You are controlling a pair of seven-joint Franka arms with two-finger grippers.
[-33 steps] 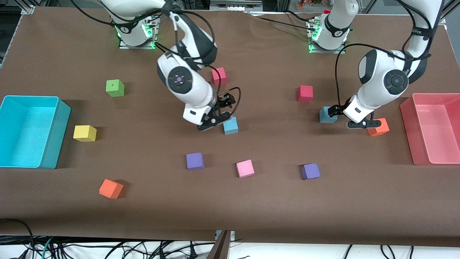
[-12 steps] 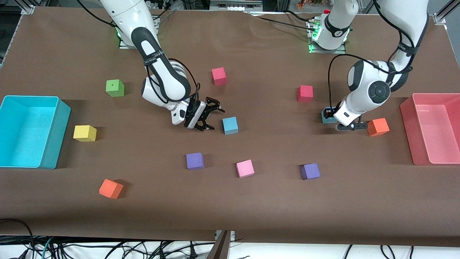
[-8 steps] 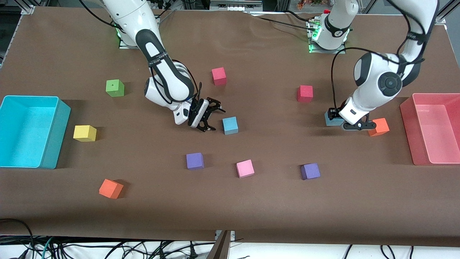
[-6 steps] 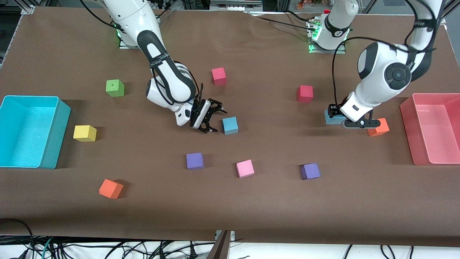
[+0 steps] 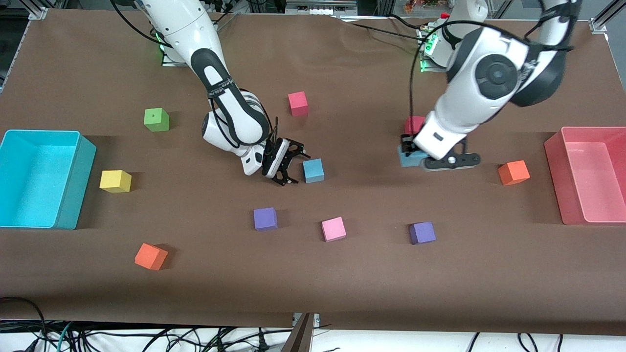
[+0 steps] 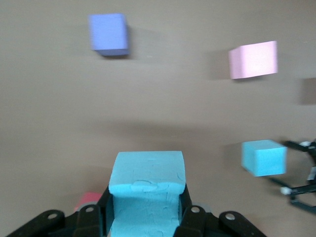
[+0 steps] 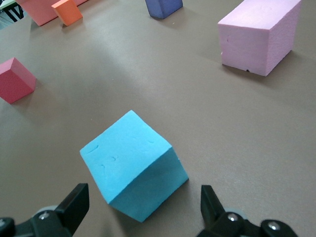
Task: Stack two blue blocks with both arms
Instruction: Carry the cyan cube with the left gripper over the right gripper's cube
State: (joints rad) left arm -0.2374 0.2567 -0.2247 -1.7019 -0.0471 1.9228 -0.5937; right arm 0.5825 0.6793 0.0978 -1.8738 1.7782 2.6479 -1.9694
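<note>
Above the table, between the two bases' ends, one blue block (image 5: 407,157) is being carried clamped in the left gripper (image 5: 415,159), while the other blue block (image 5: 313,170) is being approached, on the cloth, by the spread-open right gripper (image 5: 289,167), so stacking is being left undone.

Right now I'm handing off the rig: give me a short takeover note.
Left gripper: shut on one small light sky-blue matte cube, up in the air over the table between the red cube and the purple cube.
Right gripper: open, low beside the second small light sky-blue matte cube, not gripping it.
Done: one blue cube is picked up.
Left: bring the held cube over the second one, set it on top, release.
</note>
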